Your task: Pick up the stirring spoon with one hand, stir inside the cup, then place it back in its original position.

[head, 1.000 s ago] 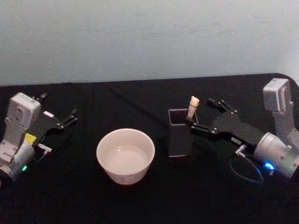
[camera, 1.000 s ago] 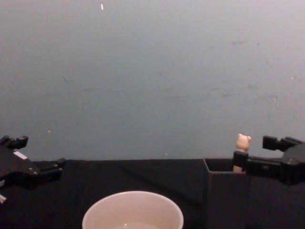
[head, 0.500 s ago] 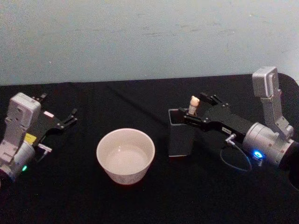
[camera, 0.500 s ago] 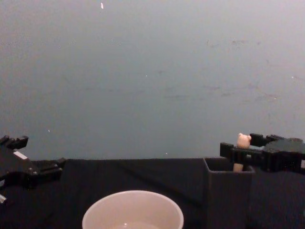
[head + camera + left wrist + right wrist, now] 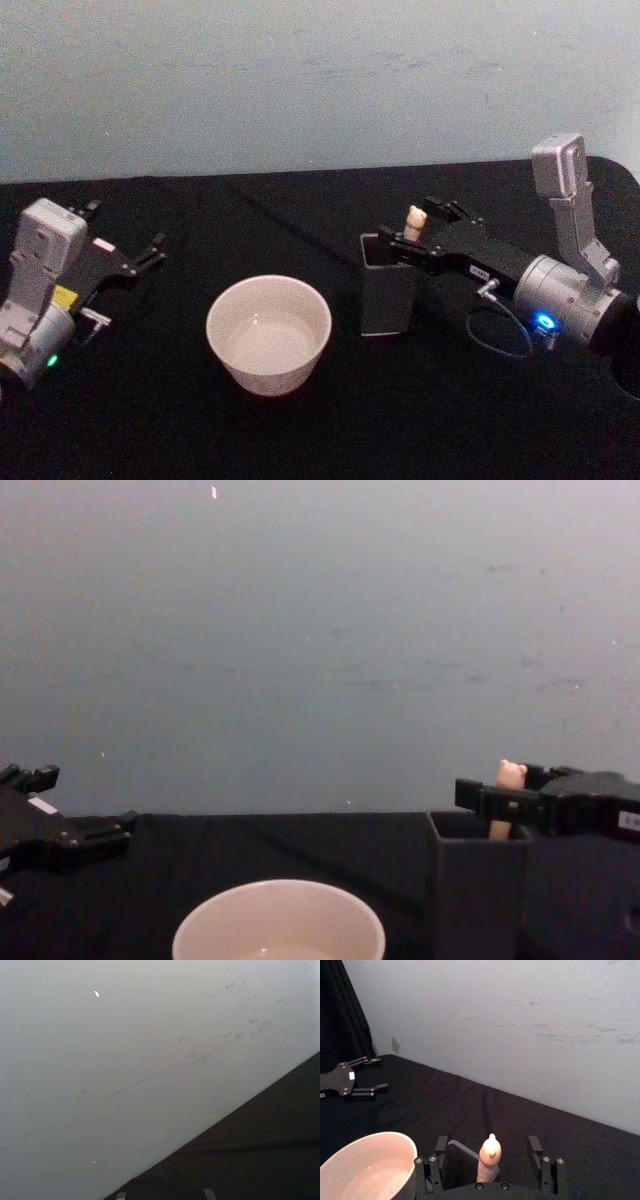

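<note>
Midway inside the wide-spread right hand (image 5: 488, 1144) — the stirring spoon (image 5: 489, 1159), upright, untouched.

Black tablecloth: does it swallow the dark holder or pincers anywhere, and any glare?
Head view: dark holder and parked left pincer read distinct from the cloth; no glare on the cup. Chest view: right pincer blends into the holder's rim; the stirring spoon stands out against the wall. Right wrist view: even light, spoon pale between open fingers.

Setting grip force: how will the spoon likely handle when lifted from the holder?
Likely light and stiff: the spoon is slim. Its rounded handle may twist in the right gripper. Standing in the holder, it could tip or scrape the rim.
</note>
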Tool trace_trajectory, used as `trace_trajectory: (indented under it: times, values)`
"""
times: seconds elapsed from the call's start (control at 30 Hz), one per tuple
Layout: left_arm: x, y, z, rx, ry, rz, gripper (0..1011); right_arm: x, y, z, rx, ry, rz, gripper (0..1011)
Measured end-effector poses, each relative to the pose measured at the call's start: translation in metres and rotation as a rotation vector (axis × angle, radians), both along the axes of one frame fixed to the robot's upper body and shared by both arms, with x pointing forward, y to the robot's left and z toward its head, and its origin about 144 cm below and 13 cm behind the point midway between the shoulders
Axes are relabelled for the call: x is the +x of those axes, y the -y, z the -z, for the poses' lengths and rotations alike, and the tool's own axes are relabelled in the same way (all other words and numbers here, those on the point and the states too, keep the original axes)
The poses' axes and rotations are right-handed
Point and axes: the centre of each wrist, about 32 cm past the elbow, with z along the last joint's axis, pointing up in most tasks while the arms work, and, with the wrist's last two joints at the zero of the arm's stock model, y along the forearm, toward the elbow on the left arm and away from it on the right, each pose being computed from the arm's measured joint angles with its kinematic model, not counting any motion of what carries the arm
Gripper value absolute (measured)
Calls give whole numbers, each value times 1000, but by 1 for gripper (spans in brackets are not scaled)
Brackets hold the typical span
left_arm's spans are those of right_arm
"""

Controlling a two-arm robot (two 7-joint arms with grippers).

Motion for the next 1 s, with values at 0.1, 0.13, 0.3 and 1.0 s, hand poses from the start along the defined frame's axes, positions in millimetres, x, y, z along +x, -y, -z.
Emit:
trace_trajectory:
  times: [0.1, 0.13, 0.3, 1.0]
  values:
    - [0, 0, 0, 0, 0, 0, 1001, 0, 0, 1, 0, -9, 2, 1000]
    - [0, 0, 0, 0, 0, 0, 1001, 0, 0, 1, 0, -10, 2, 1002]
    - [0, 0, 0, 0, 0, 0, 1002, 1, 0, 1, 1, -15, 5, 1000]
    - [0, 0, 0, 0, 0, 0, 1001, 0, 1, 1, 2, -16, 7, 976]
